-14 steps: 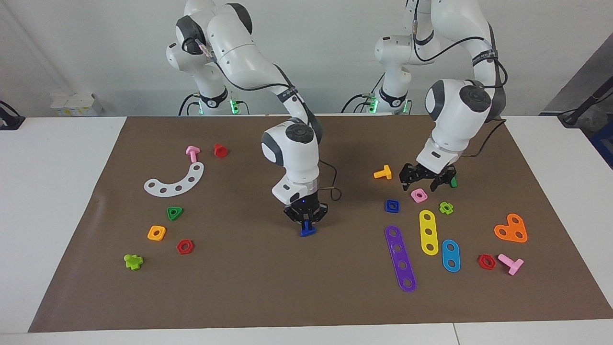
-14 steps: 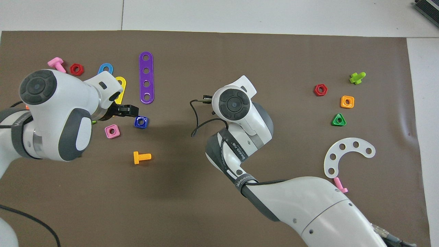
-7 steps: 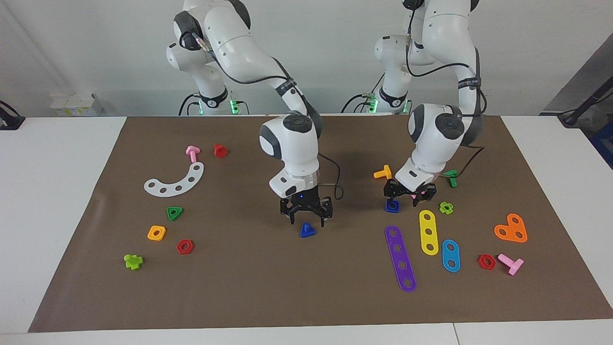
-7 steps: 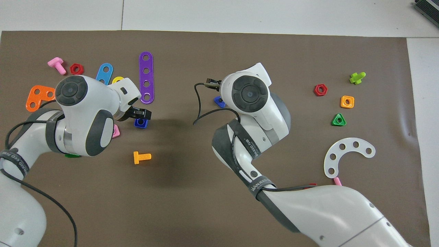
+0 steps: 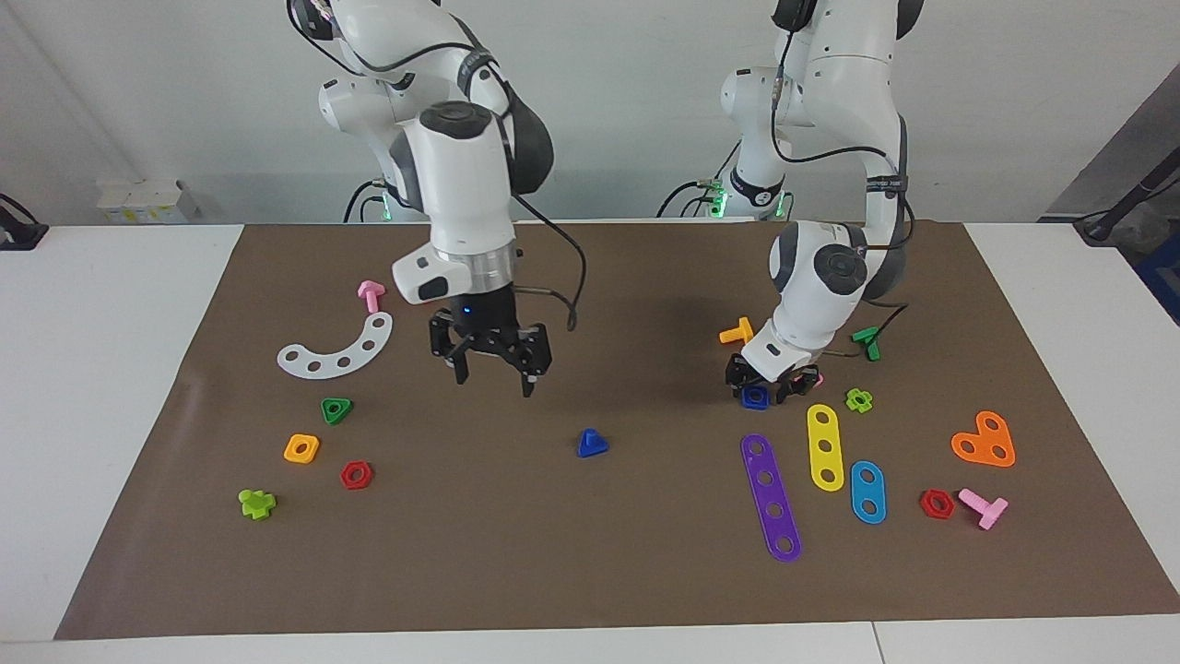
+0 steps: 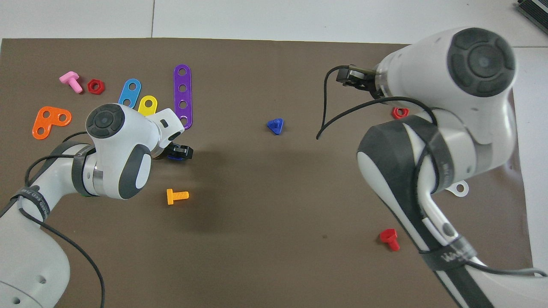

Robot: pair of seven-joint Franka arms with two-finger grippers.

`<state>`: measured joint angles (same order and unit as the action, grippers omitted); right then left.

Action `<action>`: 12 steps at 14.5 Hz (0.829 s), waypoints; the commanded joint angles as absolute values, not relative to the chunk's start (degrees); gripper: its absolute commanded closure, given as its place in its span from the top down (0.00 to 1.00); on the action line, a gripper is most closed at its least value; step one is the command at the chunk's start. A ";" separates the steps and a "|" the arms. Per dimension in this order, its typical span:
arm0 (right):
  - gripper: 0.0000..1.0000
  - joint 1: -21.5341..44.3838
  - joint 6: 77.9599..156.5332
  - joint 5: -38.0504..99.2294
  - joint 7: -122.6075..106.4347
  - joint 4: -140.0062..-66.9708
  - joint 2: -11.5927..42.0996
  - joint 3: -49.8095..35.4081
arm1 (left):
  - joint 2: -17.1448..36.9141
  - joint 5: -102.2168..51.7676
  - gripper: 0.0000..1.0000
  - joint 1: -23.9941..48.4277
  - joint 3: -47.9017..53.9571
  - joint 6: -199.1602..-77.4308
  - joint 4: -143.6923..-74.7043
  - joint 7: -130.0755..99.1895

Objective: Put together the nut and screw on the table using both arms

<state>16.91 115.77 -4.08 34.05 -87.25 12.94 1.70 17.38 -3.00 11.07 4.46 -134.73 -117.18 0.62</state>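
The dark-blue nut (image 5: 755,397) lies on the brown mat (image 5: 590,563) of the table, toward the left arm's end. My left gripper (image 5: 761,391) is down at the mat right on the nut, which shows only as a blue sliver (image 6: 173,157) under it in the overhead view. The dark-blue screw (image 5: 591,444) rests alone on the mat near the middle (image 6: 275,125). My right gripper (image 5: 495,378) hangs open and empty, raised over bare mat between the screw and the white arc piece.
An orange bolt (image 5: 737,332), a green cross piece (image 5: 859,399), and yellow (image 5: 824,446) and purple (image 5: 771,498) strips crowd the nut. Toward the right arm's end lie a white arc (image 5: 337,348), a green triangular nut (image 5: 336,409) and an orange square nut (image 5: 301,448).
My right gripper opened, left the screw on the mat, then rose and swung toward the right arm's end. My left gripper moved over the nut and came down onto it.
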 commanded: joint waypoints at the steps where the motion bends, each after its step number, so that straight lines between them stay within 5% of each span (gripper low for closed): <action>1: 1.00 11.27 110.15 -2.46 25.87 -89.21 7.92 0.97 | 16.61 -2.90 0.75 12.04 3.52 -136.14 -118.83 1.76; 12: 1.00 1.50 90.46 -2.46 10.92 -88.07 -1.41 1.76 | 16.61 -2.90 0.45 12.04 3.43 -135.18 -117.69 1.67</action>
